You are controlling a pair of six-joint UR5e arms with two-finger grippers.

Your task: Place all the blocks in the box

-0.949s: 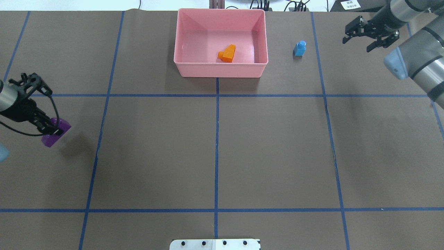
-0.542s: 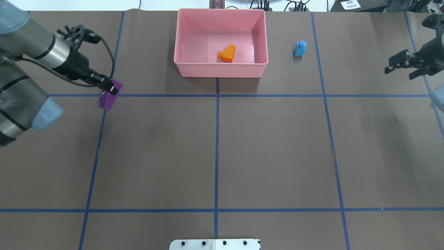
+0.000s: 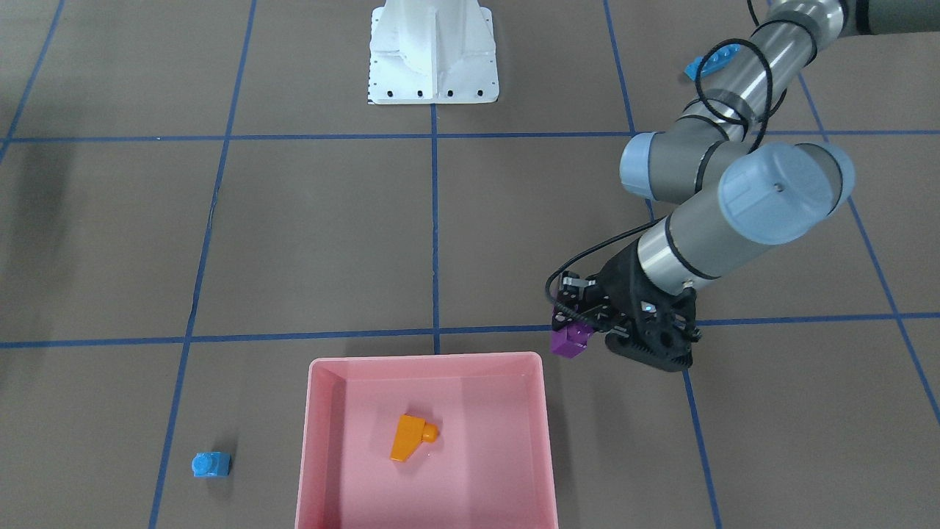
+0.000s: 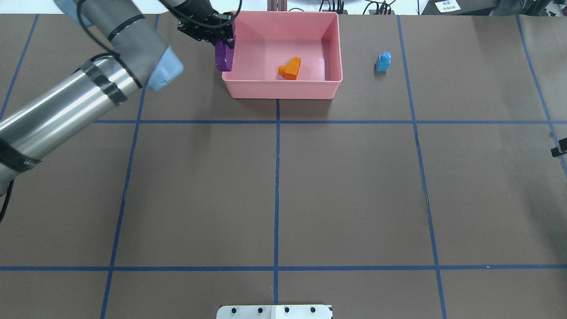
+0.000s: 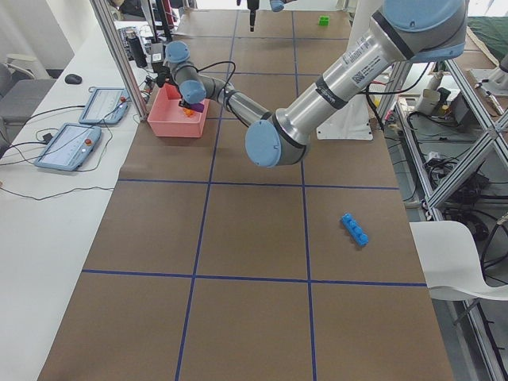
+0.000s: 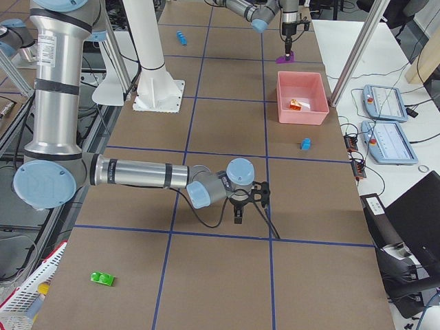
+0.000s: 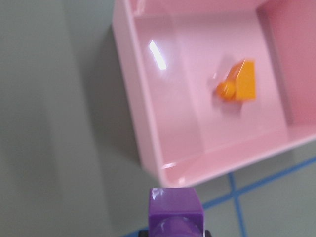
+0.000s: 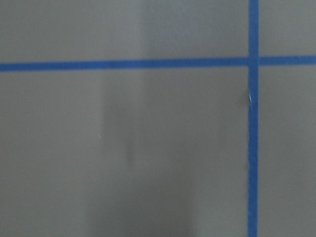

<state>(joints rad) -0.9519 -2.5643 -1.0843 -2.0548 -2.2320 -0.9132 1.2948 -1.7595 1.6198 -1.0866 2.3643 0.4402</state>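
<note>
Purple sloped brick (image 4: 223, 57) clenched in left tool (image 4: 227, 43), seemingly just outside pink box (image 4: 283, 90).
Released here, it would land on the bench (image 4: 354, 186).

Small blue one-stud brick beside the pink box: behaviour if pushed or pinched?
The small blue brick is likely rigid: crisp moulded plastic edges. Probably light, tiny beside the box, so a nudge should slide it. It seems to stand stud-up on a narrow base, so an off-centre push may tip it.
</note>
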